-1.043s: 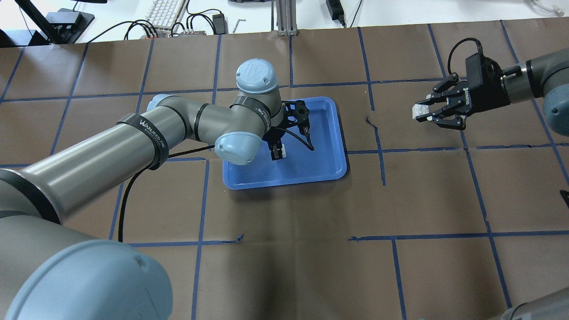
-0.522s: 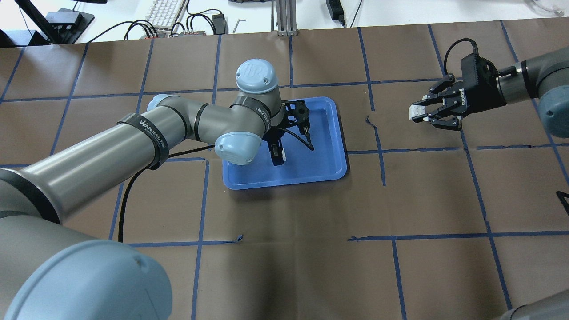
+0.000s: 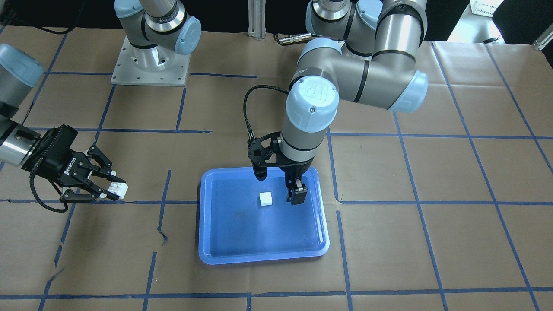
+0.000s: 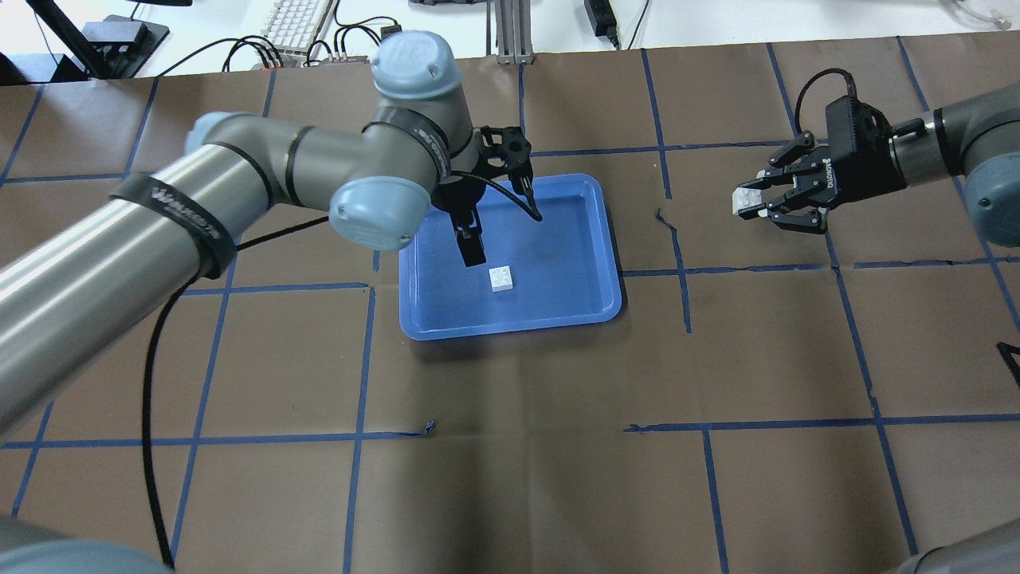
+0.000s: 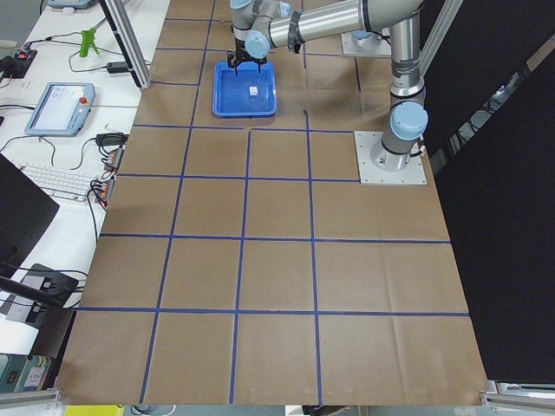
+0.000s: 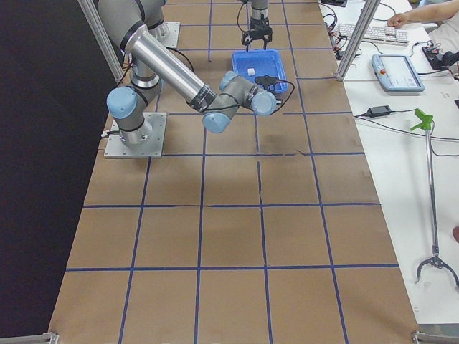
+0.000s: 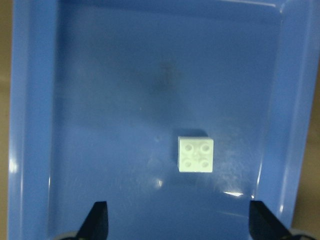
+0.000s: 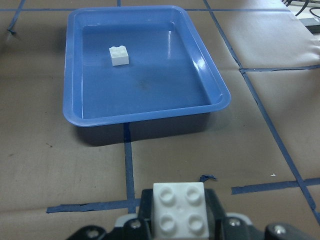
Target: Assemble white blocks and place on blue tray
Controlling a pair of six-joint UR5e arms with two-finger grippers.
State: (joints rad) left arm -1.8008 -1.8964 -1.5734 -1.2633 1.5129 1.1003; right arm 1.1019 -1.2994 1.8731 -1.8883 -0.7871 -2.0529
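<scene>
The left claw (image 4: 471,249) hangs over the blue tray (image 4: 612,263). Its two tips are wide apart and there is nothing between them. One loose white block (image 4: 502,278) lies flat on the tray floor, bumps up. It sits well below this claw and does not touch it. From the camera on the left claw (image 7: 180,226), the loose white block (image 7: 195,154) is ahead of the tips, between them and a bit nearer one side.

The right claw (image 4: 757,202) is well away from the tray, over the brown worktop (image 4: 518,478). It pinches the other white block (image 4: 747,201) tight between its tips. From the camera on this claw, the other white block (image 8: 180,207) is right in front. The blue tray (image 8: 140,116) is farther ahead, with the loose white block (image 8: 119,55) in its far part.
</scene>
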